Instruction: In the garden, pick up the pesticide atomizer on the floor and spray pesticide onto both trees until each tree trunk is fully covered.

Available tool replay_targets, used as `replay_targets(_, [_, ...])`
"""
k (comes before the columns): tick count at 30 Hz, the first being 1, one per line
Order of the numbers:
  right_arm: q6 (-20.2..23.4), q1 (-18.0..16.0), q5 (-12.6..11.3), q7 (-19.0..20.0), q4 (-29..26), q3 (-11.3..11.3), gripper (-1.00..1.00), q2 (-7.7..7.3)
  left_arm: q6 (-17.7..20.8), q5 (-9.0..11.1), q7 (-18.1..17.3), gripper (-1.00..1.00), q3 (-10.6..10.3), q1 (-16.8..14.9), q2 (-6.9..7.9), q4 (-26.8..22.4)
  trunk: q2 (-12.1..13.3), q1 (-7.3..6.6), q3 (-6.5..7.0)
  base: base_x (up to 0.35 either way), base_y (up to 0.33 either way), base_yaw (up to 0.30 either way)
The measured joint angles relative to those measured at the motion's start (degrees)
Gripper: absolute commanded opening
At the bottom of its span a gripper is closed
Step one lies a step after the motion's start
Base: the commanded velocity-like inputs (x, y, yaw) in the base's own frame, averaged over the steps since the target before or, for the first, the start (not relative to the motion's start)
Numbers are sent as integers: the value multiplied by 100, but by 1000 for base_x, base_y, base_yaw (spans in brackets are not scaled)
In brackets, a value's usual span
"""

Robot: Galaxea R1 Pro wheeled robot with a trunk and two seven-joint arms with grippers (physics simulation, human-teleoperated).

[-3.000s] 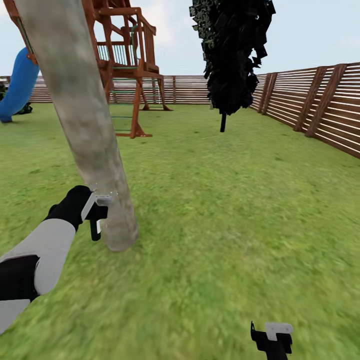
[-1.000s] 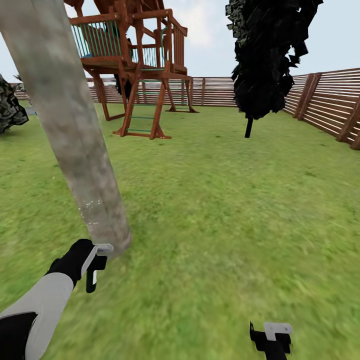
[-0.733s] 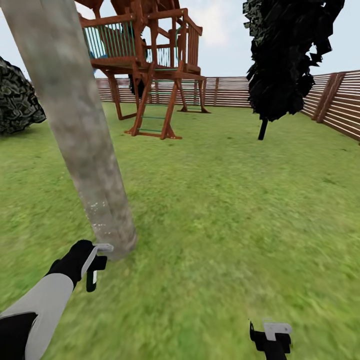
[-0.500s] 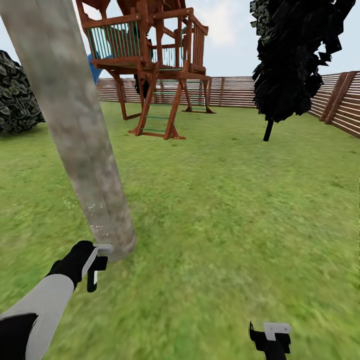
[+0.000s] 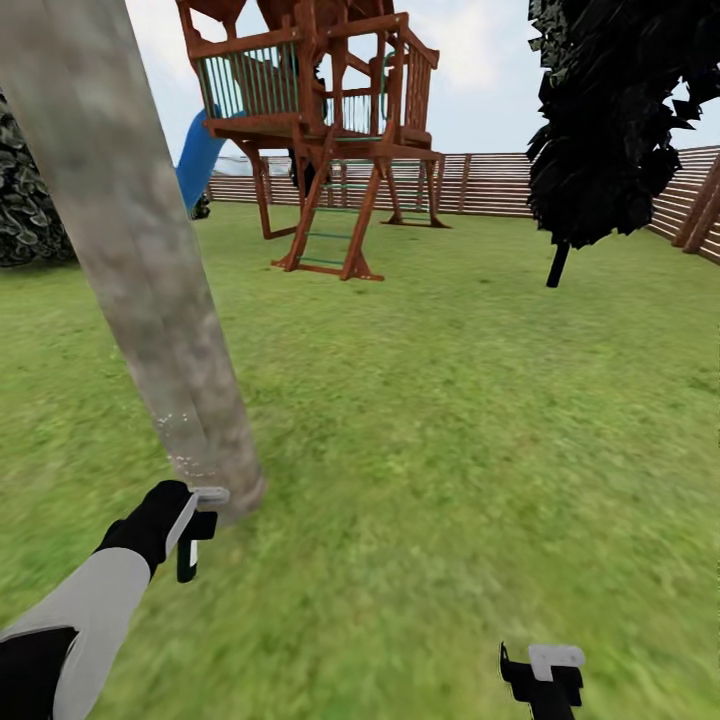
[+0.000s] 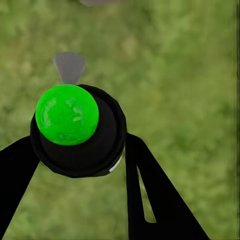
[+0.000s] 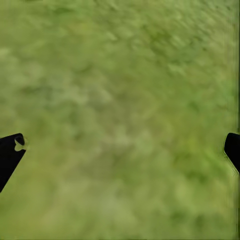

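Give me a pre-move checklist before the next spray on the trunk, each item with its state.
1. Atomizer held: ok. The left gripper has its fingers on both sides of the black atomizer with the green cap.
2. Left gripper near the target: ok. In the head view the left gripper sits beside the base of the pale tree trunk.
3. Nozzle aimed at the trunk: cannot tell.
4. Trunk coverage: cannot tell. Small white specks show low on the trunk, nothing visible higher up.
5. Right gripper free: ok. The right gripper is open over the grass.
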Motion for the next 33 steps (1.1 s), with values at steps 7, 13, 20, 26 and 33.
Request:
replay_targets(7, [1, -1, 0, -8, 5, 2, 100, 14, 0, -1, 0, -100, 5, 1, 3, -3, 0, 1, 0, 6, -271, 164])
replay_targets(13, [0, -1, 0, -8, 8, 1, 100, 16, -7, 6, 0, -100, 7, 1, -6, -2, 0, 0, 0, 68, -272, 277])
replay_targets(20, [0, 0, -1, -17, 1, -1, 100, -2, -28, 7, -115, -100, -35, 8, -2, -4, 0, 1, 0, 48, -85, 278])
replay_targets(26, [0, 0, -1, -17, 2, 1, 100, -1, -457, 43, -138, -100, -31, -93, -7, -22, 0, 1, 0, 0, -1, 277])
replay_targets(33, [4, 0, 0, -13, -6, -7, 100, -8, -11, -71, -1001, -100, -77, -684, -122, -240, 0, 0, 1, 0, 0, 33])
